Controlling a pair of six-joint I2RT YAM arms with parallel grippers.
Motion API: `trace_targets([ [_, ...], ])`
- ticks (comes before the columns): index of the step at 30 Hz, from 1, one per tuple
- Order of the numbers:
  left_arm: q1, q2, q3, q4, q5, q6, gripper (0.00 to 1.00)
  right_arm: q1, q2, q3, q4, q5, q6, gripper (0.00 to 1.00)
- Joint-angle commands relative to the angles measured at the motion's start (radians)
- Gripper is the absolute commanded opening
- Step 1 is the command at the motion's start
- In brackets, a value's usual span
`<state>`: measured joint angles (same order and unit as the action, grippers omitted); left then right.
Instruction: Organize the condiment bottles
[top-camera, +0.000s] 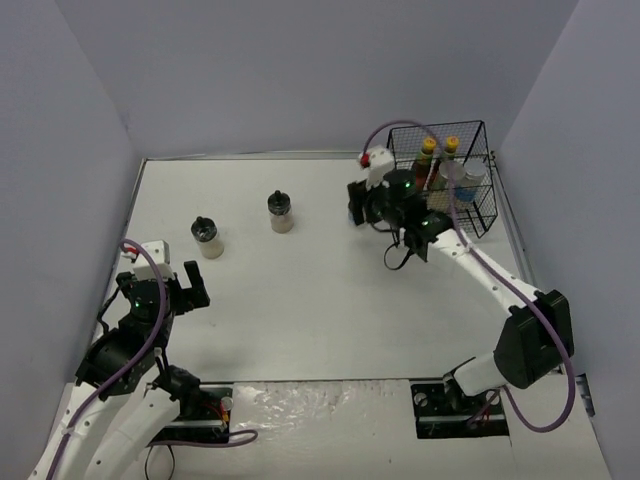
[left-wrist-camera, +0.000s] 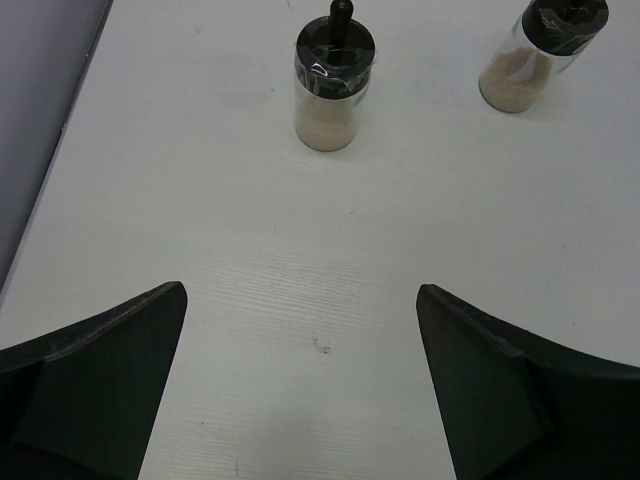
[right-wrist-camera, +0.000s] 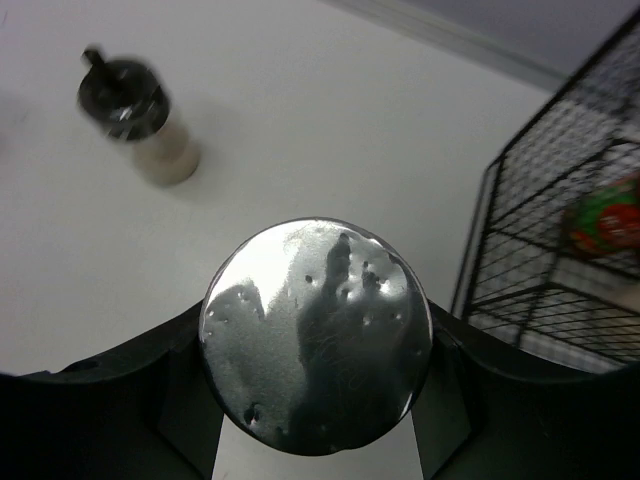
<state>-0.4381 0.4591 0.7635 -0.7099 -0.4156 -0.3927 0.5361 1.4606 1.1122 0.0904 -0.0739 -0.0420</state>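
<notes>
Left side first: the left arm (top-camera: 130, 330) sits low at the near left of the bench (top-camera: 300, 300), with the left jaws spread wide and nothing between them but bare bench. Straight ahead of them stands the near shaker (left-wrist-camera: 333, 90), clear glass under a black cap, upright, with pale powder in its lower half. The far shaker (left-wrist-camera: 540, 50) stands upright too, further back and to the right, well apart from the first. Both are out in the open on the left half of the bench.

Over to the right arm (top-camera: 480, 270), stretched toward the far right corner. The right jaws are pinching a silver-lidded jar (right-wrist-camera: 316, 348), one finger on each side just under the lid, and the shiny lid faces straight up at the wrist camera. The jar hangs clear of the bench. It is just left of the black wire basket (top-camera: 440, 126).

Inside the basket, two dark sauce bottles stand side by side at the back, one yellow cap (top-camera: 427, 150) beside the other yellow cap (top-camera: 451, 146). A pale jar (top-camera: 468, 184) sits in front of them, though how many are there is hard to make out
</notes>
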Motion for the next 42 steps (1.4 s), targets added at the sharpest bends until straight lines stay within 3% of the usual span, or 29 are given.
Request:
trace_targets([
  [1,0.006,0.02,0.022,0.061,0.006,0.022,0.97,-0.138,-0.092,0.172,0.087,0.107,0.032,0.07],
  [7,0.008,0.019,0.022,0.063,0.008,0.025,0.97,-0.339,-0.004,0.31,0.086,0.078,0.107,0.07],
  [17,0.009,0.015,0.02,0.064,0.008,0.026,0.97,-0.441,0.146,0.372,0.149,0.039,0.144,0.06],
  [23,0.009,0.021,0.019,0.066,0.012,0.028,0.97,-0.462,0.184,0.364,0.157,0.033,0.163,0.06],
  [42,0.01,0.033,0.019,0.073,0.021,0.031,0.97,-0.464,0.037,0.168,0.19,0.003,0.129,0.04],
])
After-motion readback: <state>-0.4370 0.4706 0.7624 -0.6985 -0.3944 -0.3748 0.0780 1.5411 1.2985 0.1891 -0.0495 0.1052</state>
